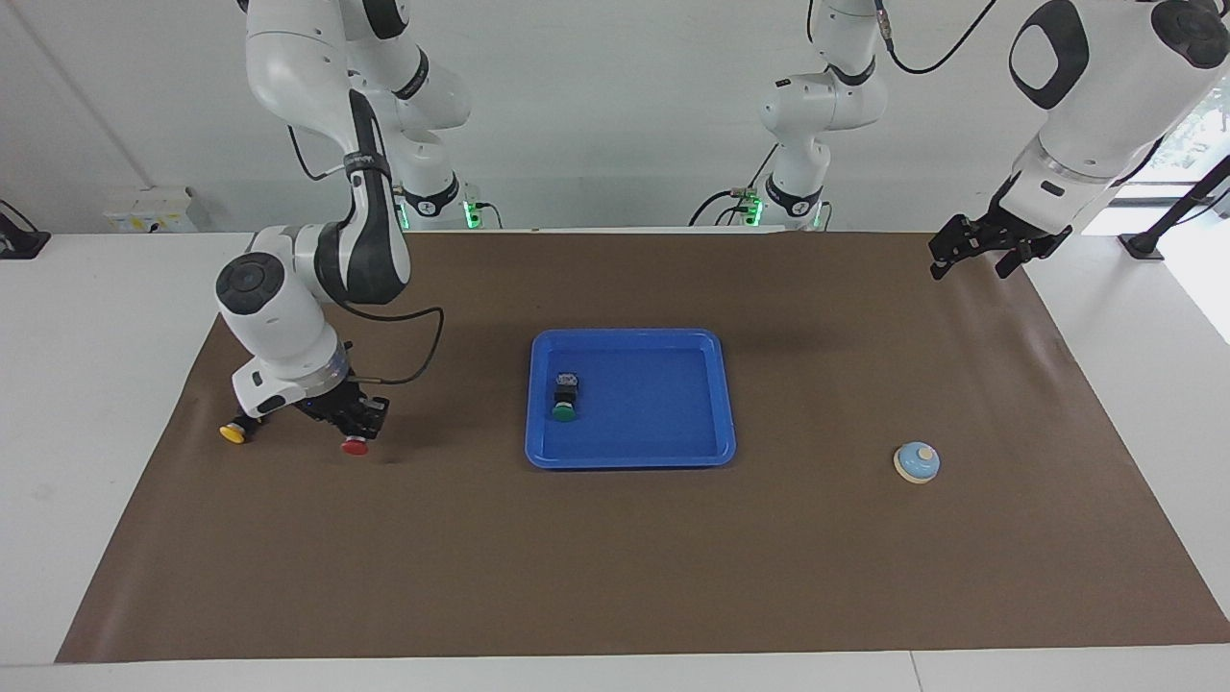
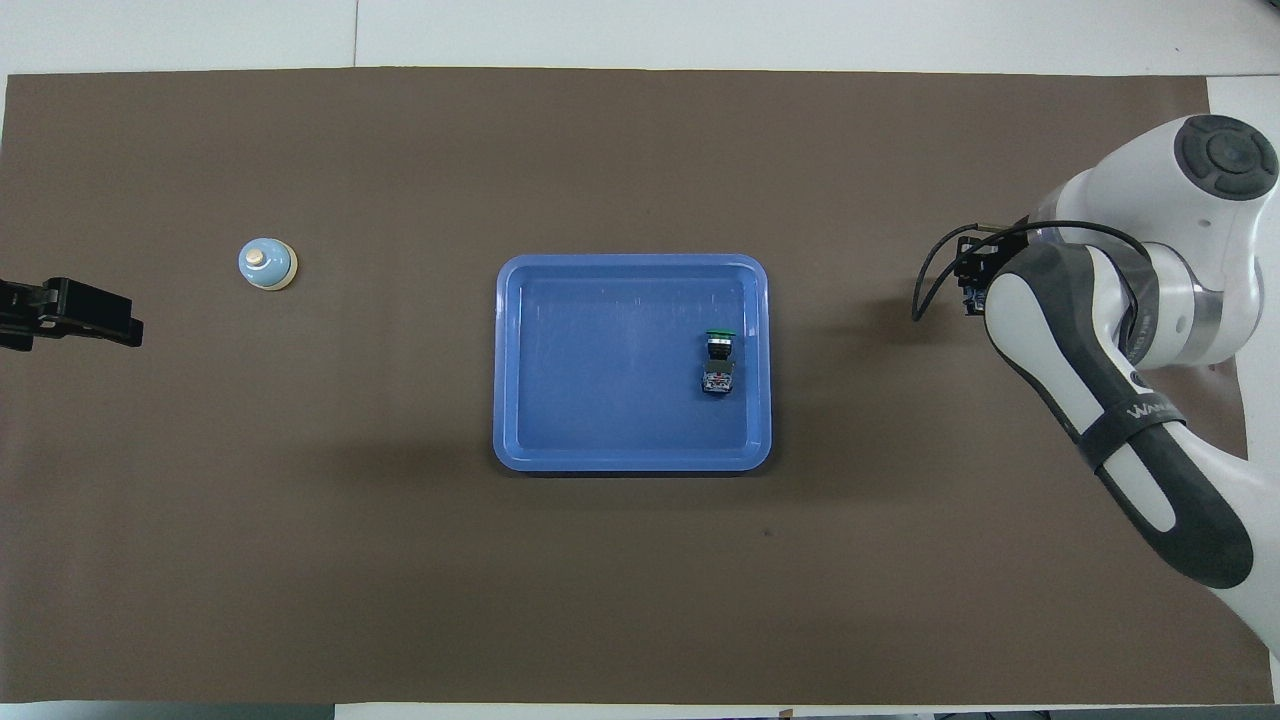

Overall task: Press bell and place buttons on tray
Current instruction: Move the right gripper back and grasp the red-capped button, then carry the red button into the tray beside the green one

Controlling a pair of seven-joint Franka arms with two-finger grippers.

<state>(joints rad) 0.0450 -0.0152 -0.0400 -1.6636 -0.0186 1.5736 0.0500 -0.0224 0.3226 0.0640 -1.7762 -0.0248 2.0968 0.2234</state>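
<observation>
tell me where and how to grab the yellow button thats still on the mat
Take the yellow button by its black blocky body, not the round cap: the flat sides suit two fingers, and the cap looks likelier to slip. It seems to lie on its side at the right arm's end, so probably come straight down, fingers across the body. The right pincer beside it is shut on the red button, so that goes first.

Blue shallow tray (image 1: 727, 394) with raised rim sits mid-worktop, holding the green button (image 1: 564, 398) on its side near the rim toward the right arm's end, cap pointing away from the robots. Red button (image 1: 355, 445) is gripped in the right claw (image 1: 357, 423), cap sideways, just above the mat, with the yellow button (image 1: 232, 433) lying close by on the mat. Light-blue bell (image 1: 917, 462), cream knob up, stands upright toward the left arm's end, well apart from the tray.
</observation>
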